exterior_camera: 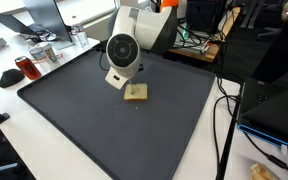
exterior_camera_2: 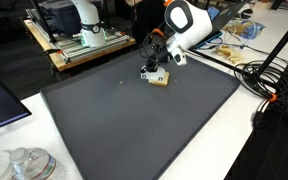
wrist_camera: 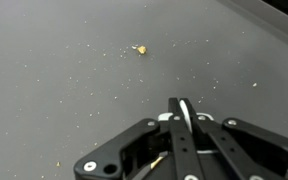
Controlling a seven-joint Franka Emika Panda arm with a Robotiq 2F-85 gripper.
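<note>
My gripper (wrist_camera: pixel 181 104) is shut, its two fingers closed on a thin, pale object between them. In both exterior views it hangs low over the dark grey mat (exterior_camera: pixel 84 120) (exterior_camera_2: pixel 114 120), beside a small tan block (exterior_camera: pixel 136 93) (exterior_camera_2: pixel 159 80) that lies on the mat. The gripper (exterior_camera: pixel 116 79) (exterior_camera_2: pixel 152 72) is right next to the block; I cannot tell whether they touch. In the wrist view the block is hidden, and only a small yellow crumb (wrist_camera: pixel 141 48) and scattered pale specks lie on the mat ahead of the fingers.
A red mug (exterior_camera: pixel 24 67) and glassware (exterior_camera: pixel 44 52) stand beyond one edge of the mat. Black cables (exterior_camera: pixel 224 120) (exterior_camera_2: pixel 259 75) run along another edge. A wooden cart with a white device (exterior_camera_2: pixel 84 35) stands behind. Clear containers (exterior_camera_2: pixel 24 165) lie at the near corner.
</note>
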